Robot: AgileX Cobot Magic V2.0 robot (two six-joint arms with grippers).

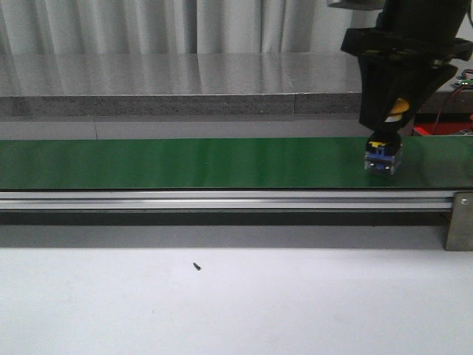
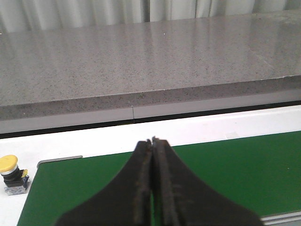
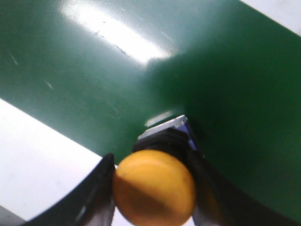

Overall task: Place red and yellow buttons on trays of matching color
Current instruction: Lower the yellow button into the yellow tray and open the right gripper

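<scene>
Lying nearest the camera on the white table (image 1: 236, 303), well in front of the green belt (image 1: 185, 163), is a small dark speck (image 1: 197, 265). At the belt's right end, the right gripper (image 1: 389, 122) is clamped on a yellow button (image 1: 396, 109), its blue-and-black base (image 1: 383, 157) touching or just above the belt surface. Another yellow button (image 2: 12, 173) stands just off the belt's end, near the left gripper (image 2: 153, 146), whose fingers are pressed together, empty. Beyond the belt runs a grey stone counter (image 1: 185, 81).
</scene>
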